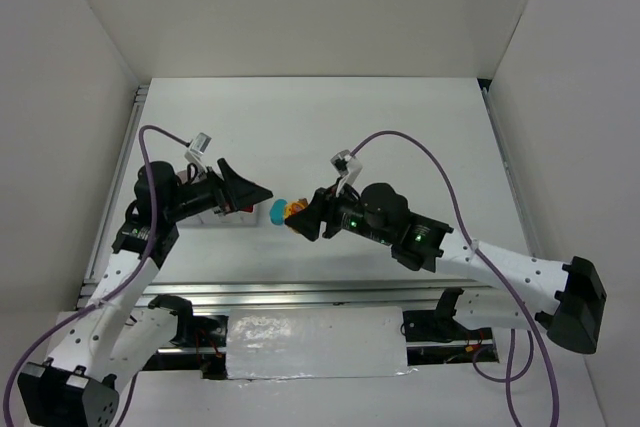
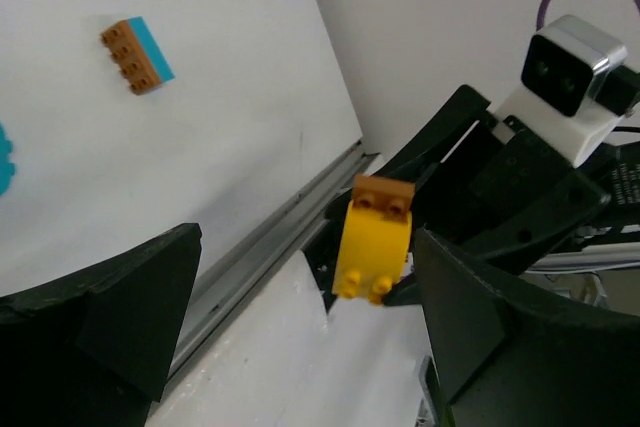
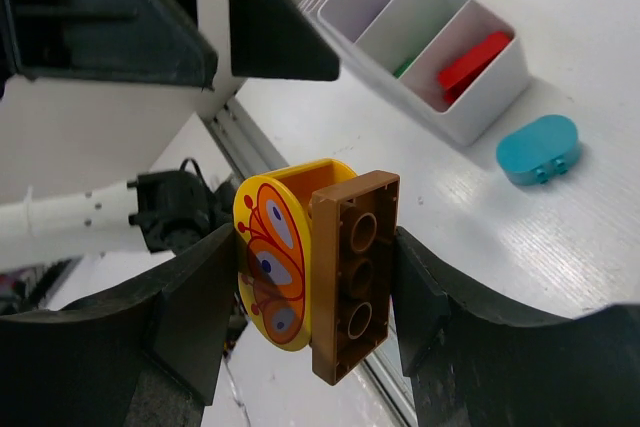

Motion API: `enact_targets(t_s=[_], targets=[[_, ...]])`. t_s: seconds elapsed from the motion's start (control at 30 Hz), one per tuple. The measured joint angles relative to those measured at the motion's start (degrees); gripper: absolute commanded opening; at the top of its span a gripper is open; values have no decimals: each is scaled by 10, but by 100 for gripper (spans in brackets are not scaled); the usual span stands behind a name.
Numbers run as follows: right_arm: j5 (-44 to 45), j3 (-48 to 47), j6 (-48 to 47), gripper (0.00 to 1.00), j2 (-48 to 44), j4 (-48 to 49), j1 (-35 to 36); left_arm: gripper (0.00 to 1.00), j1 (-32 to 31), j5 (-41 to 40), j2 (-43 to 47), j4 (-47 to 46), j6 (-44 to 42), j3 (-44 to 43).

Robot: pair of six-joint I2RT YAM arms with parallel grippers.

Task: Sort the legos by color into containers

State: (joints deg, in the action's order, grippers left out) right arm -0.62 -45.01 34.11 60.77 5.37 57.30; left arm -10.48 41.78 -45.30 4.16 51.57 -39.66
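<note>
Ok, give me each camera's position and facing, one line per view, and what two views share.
Top external: above, behind the bases, looking down on the table; both arms show, left gripper facing right gripper.
Left wrist: looks between its own open fingers at the yellow brick that the right gripper holds.
Right wrist: looks past its fingers, shut on that brick, toward the tray.
Shared: both wrist views show the yellow brick.

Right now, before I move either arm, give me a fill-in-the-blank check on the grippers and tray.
The right gripper is shut on a brown brick stuck to a ____ oval brick.
The left gripper is ____, holding nothing.
In the tray, the end brick is ____.
Missing words: yellow; open; red.
</note>
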Motion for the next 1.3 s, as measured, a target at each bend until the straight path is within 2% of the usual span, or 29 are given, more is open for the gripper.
enact_targets(t_s=[0.23, 0.43, 0.7, 0.8, 0.83, 0.9, 0.93, 1.0, 1.07, 1.1, 1.13, 1.17, 1.3], targets=[[-18, 0, -53, 0, 7, 19, 20, 96, -49, 4, -7, -20, 41, -2], [-24, 0, -70, 0, 21, 21, 21, 94, -83, 6, -9, -27, 43, -2], [-48, -10, -84, 0, 31, 24, 28, 80, -150, -1, -42, -54, 42, -5], [-48, -11, -87, 0, 31, 24, 30, 56, -161, -7, -47, -56, 41, -6], [-49, -12, -87, 0, 31, 24, 30, 42, -163, -12, -47, -55, 37, -7], [-47, -15, -85, 0, 27, 22, 31, 25, -161, -14, -49, -52, 25, -7], [-47, -16, -83, 0, 26, 23, 31, 11, -162, -15, -50, -55, 18, -10], [-41, -17, -84, 0, 25, 23, 31, 1, -162, -16, -50, -54, 12, -14], [-37, -18, -84, 2, 25, 24, 31, 0, -162, -16, -50, -50, 8, -18], [-36, -18, -84, 29, 25, 24, 32, 0, -162, -16, -50, -47, 5, -20], [-36, -18, -84, 60, 25, 24, 32, 0, -162, -15, -50, -43, 0, -23], [-36, -19, -84, 99, 25, 25, 32, 0, -162, -15, -50, -41, -5, -25], [-63, -19, -93, 100, 25, 25, 31, 0, -167, 1, -45, -26, -23, -40]])
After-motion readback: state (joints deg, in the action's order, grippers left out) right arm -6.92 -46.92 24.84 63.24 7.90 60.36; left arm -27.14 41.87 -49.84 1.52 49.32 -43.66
